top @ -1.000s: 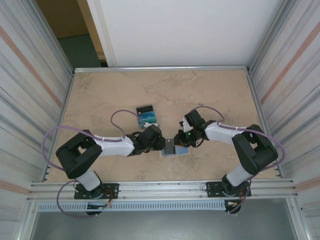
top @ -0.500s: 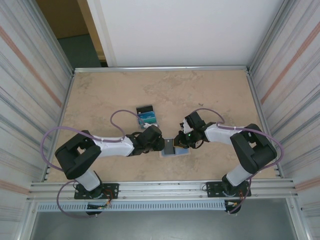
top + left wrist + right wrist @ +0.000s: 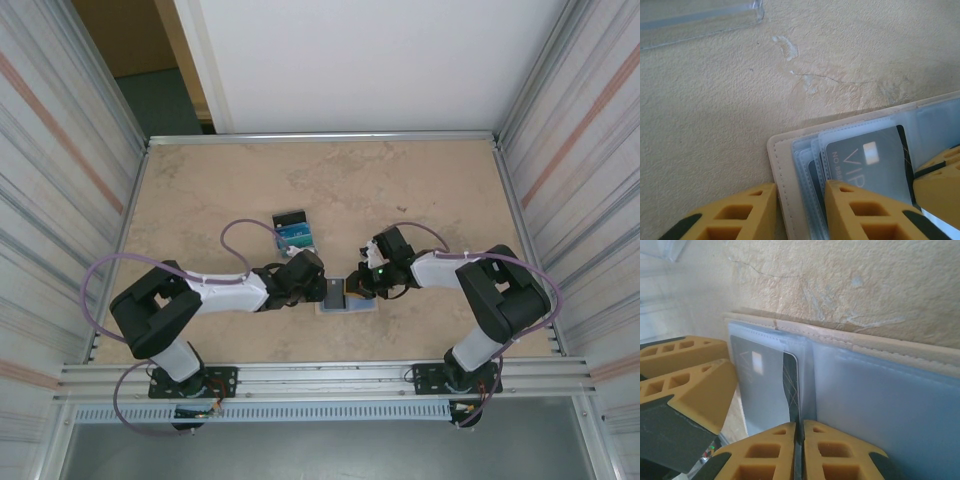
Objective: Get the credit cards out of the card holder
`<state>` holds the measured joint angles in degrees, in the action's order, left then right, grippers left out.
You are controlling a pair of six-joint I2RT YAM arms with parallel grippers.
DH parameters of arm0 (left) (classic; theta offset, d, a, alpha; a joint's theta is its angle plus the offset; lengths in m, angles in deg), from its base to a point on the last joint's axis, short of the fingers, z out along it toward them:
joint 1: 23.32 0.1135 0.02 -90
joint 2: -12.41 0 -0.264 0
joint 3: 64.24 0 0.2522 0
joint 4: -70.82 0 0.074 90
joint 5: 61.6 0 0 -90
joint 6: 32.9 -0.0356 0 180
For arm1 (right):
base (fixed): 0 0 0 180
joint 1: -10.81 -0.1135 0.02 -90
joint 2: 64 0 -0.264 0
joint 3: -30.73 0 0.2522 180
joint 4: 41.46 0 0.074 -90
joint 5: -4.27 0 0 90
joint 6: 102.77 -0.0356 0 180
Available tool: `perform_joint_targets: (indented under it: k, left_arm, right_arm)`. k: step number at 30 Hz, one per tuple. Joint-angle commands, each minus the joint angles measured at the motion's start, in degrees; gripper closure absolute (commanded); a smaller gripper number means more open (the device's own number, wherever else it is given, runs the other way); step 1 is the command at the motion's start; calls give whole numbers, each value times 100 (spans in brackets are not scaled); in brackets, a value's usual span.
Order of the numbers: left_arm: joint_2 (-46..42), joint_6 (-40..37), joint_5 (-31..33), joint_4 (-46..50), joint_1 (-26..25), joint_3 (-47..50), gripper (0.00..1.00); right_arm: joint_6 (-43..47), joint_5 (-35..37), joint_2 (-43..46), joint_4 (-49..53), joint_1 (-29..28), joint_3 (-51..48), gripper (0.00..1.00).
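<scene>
table: both arms meet low at the near middle, wrists almost nose to nose.

left gripper: jaws stand apart, straddling the stitched beige edge of the card holder. one finger is on the table side, the other down over the clear sleeves. reads as a hold-down, not a clamp. i see no bite on anything.

right gripper: jaws pinched together on the thin edge of the dark vip card.

card holder: lies open and flat between the two claws, sleeves up.

loose cards: small blue/teal/black pile on the table beyond the left wrist, apart from the holder. those look done.

vip card: mostly inside its sleeve, one long edge out toward the right arm.

step in hand, my read: draw that card out.
- pull in the sleeve's plane, straight toward the right arm, low and slow. lift and the holder likely comes with it.
- i can't tell if the left finger presses on the card itself. if it does, you're pinning what you pull, so shift it onto bare sleeve.
- the bite looks shallow, on the edge only. if it slips, re-grip deeper rather than squeezing harder.
- watch the card's corner at the sleeve lip. it may snag.
</scene>
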<state>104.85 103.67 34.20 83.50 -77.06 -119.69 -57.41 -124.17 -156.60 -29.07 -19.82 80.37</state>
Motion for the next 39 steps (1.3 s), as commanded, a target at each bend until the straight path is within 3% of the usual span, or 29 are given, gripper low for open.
perform_joint_targets:
  k: [1,21,39]
  left_arm:
    - [65,-60,-68,365,-122,-93,69]
    - [-71,-25,82,616,-198,-123,69]
    - [-14,-57,157,691,-198,-170,69]
  right_arm:
    - [-194,-436,13,-457,13,-59,87]
    - [-107,-339,192,-306,108,-22,89]
    - [113,-69,330,66,114,56,84]
